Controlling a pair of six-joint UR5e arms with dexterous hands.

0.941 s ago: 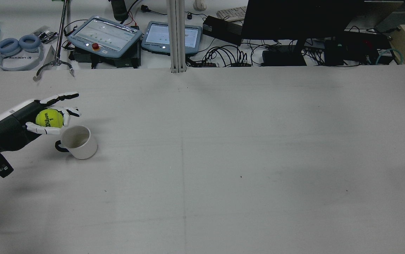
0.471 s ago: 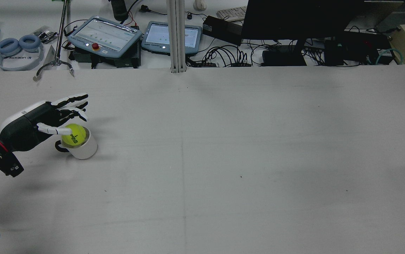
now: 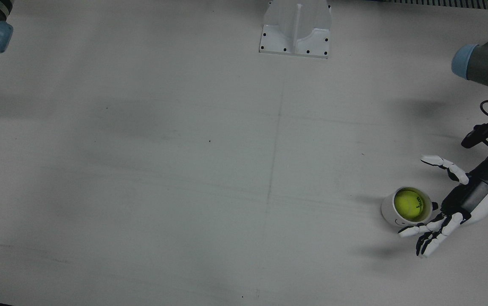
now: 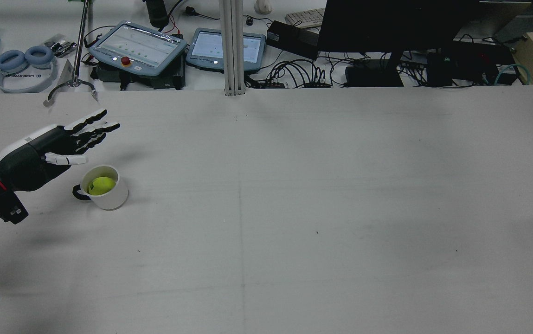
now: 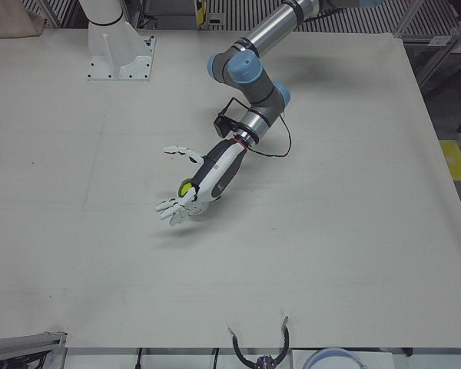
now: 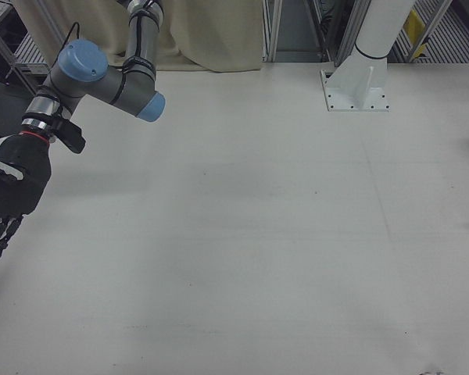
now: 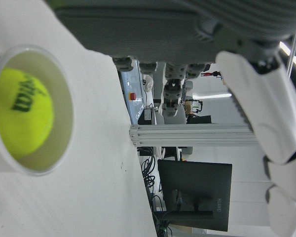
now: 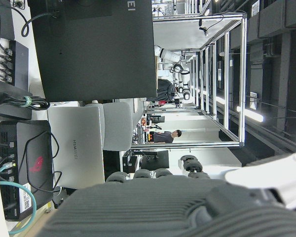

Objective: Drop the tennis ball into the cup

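The yellow-green tennis ball [image 4: 99,185] [image 3: 409,205] [image 7: 22,113] lies inside the white cup [image 4: 114,198] [image 3: 389,215] [image 7: 66,143], which stands upright on the table with its dark handle toward the arm. My left hand [image 4: 57,146] [image 3: 460,199] [image 5: 207,181] hovers beside and just behind the cup, open, fingers spread flat and holding nothing. The left-front view shows only a sliver of the ball [image 5: 184,187] behind the hand. My right hand [image 6: 6,199] hangs at the far left edge of the right-front view, fingers extended downward, empty.
Beyond the table's far edge in the rear view lie two teach pendants [image 4: 138,46], headphones [image 4: 25,62], cables and a dark monitor [image 4: 387,23]. A white pedestal base [image 3: 295,27] stands at the table's robot side. The wide grey tabletop [image 4: 294,208] stretches right of the cup.
The ball has left my left hand and dropped into the cup. The hand's fingers have spread open, and the hand has drawn slightly back from over the cup.
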